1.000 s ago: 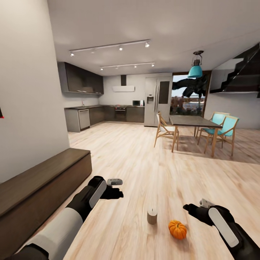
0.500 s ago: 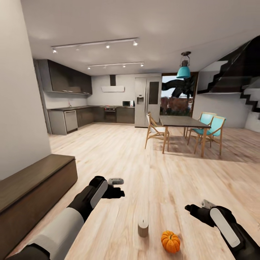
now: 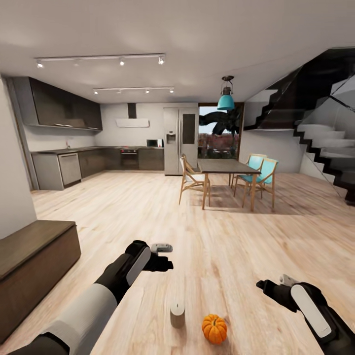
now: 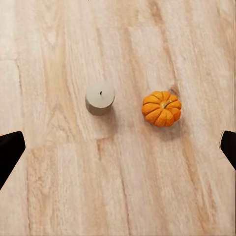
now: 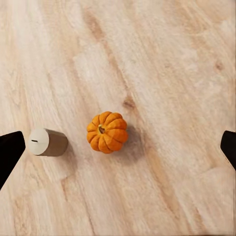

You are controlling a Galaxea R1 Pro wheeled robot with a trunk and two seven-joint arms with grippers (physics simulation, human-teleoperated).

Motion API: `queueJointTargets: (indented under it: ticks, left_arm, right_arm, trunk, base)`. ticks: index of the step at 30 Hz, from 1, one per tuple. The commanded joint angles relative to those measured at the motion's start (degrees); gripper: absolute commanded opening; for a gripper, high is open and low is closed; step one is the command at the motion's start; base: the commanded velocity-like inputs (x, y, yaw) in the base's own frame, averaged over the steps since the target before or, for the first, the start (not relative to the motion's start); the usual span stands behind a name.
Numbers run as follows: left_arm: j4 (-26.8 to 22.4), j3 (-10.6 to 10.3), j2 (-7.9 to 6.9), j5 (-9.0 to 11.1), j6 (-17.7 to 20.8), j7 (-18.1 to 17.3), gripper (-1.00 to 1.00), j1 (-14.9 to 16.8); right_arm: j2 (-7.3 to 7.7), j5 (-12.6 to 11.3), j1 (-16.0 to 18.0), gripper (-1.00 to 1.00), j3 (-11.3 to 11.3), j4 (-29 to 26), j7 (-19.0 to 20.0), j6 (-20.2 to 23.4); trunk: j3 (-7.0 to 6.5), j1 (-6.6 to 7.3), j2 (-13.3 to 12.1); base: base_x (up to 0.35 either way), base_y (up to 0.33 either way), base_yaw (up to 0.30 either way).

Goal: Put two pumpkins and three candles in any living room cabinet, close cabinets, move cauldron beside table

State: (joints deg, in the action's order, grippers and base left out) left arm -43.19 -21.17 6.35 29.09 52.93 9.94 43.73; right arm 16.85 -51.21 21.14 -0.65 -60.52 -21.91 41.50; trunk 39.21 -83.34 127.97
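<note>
Candle [image 3: 177, 314] and pumpkin [image 3: 214, 329] sitting just beside each other on wooden floor [image 3: 231, 236], between both arms; wrist views adding candle's wick and pumpkin's stem from above. Head camera swinging right since a second ago, exposing staircase [image 3: 315, 133], cabinet [image 3: 34, 256] sliding leftward. Left gripper [image 4: 118, 147] and right gripper [image 5: 118, 147] spread wide, holding nothing.

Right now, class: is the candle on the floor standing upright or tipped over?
Upright. The candle stands on its flat base on the wooden floor, wick end up, beside the pumpkin, not touching it.
</note>
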Motion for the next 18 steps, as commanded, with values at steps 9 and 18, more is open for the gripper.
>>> queueJointTargets:
  ticks: [9,18]
  left_arm:
    - [-0.01,-0.21,-0.10,0.62,0.16,0.60,1.00,0.04]
    - [0.04,-0.22,-0.10,0.62,0.16,0.61,1.00,0.04]
  right_arm:
    - [0.00,-0.49,0.05,1.00,0.66,1.08,-0.53,0.07]
    - [0.02,-0.54,0.05,1.00,0.74,1.37,-0.56,0.07]
  trunk:
    - [-0.33,0.01,0.03]
    - [-0.73,0.01,0.03]
  base:
    - [0.001,0.000,-0.271]
    - [0.000,0.001,-0.271]
